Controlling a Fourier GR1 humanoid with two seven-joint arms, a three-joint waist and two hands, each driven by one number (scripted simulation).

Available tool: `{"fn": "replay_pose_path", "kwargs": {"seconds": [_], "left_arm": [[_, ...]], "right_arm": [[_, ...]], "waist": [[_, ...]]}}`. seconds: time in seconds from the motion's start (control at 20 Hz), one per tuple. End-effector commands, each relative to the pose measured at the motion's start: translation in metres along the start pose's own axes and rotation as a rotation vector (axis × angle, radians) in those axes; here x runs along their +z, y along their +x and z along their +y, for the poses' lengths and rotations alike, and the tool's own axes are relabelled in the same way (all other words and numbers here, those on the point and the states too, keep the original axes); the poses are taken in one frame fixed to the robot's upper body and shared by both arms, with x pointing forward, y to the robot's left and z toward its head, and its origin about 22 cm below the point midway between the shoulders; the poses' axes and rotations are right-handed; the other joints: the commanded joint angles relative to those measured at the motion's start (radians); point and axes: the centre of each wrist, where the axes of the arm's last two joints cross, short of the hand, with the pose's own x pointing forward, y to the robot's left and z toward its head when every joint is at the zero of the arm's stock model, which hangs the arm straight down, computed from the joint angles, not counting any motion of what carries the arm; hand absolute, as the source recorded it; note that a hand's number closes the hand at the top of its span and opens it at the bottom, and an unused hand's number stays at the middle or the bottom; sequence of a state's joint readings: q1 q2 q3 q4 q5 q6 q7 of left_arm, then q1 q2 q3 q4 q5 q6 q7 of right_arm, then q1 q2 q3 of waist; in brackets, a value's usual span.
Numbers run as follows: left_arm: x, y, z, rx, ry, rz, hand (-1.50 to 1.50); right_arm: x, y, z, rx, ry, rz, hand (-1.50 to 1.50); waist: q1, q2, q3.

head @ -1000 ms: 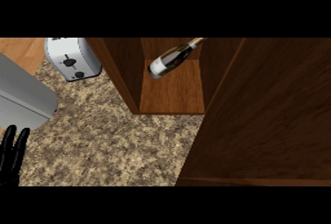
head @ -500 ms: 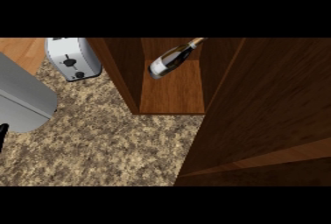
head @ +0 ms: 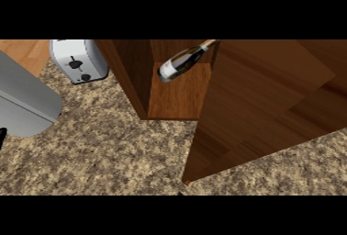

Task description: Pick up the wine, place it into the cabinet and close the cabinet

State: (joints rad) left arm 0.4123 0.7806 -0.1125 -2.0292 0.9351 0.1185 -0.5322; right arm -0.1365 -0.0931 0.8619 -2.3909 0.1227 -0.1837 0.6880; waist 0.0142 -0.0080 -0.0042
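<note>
The wine bottle (head: 180, 65) is dark with a pale label and leans tilted inside the wooden cabinet (head: 175, 98), its neck pointing up and right. The cabinet door (head: 264, 105) is a large brown panel standing ajar to the right of the opening, and it covers part of the shelf's right side. Only a thin black sliver of my left hand (head: 2, 137) shows at the left edge, far from the bottle. My right hand shows nowhere.
A silver toaster (head: 79, 59) stands at the upper left beside the cabinet. A grey appliance (head: 24, 103) fills the left side. Speckled counter (head: 102, 160) spreads across the bottom and at the lower right under the door.
The cabinet door has swung, and its lower edge now uncovers counter at the lower right. My left hand has drawn back to the left edge. The bottle has stayed in place.
</note>
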Motion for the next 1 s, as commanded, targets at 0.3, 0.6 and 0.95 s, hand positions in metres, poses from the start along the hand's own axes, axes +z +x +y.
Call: {"fn": "replay_pose_path", "kwargs": {"seconds": [0.3, 0.6, 0.95], "left_arm": [[-0.011, 0.001, -0.018, 0.050, -0.046, 0.010, -1.50], [-0.029, -0.004, -0.011, 0.050, -0.021, 0.007, -1.50], [-0.034, -0.004, -0.002, 0.043, 0.007, -0.018, -1.50]], "right_arm": [[-0.053, 0.009, 0.030, -0.006, 0.048, -0.057, 1.50], [-0.087, 0.029, 0.022, -0.034, 0.070, -0.078, 1.50], [-0.172, 0.052, 0.008, 0.016, -0.011, -0.082, 1.50]], "waist": [[0.027, 0.009, 0.001], [0.025, 0.015, 0.000], [0.029, 0.016, 0.002]]}}
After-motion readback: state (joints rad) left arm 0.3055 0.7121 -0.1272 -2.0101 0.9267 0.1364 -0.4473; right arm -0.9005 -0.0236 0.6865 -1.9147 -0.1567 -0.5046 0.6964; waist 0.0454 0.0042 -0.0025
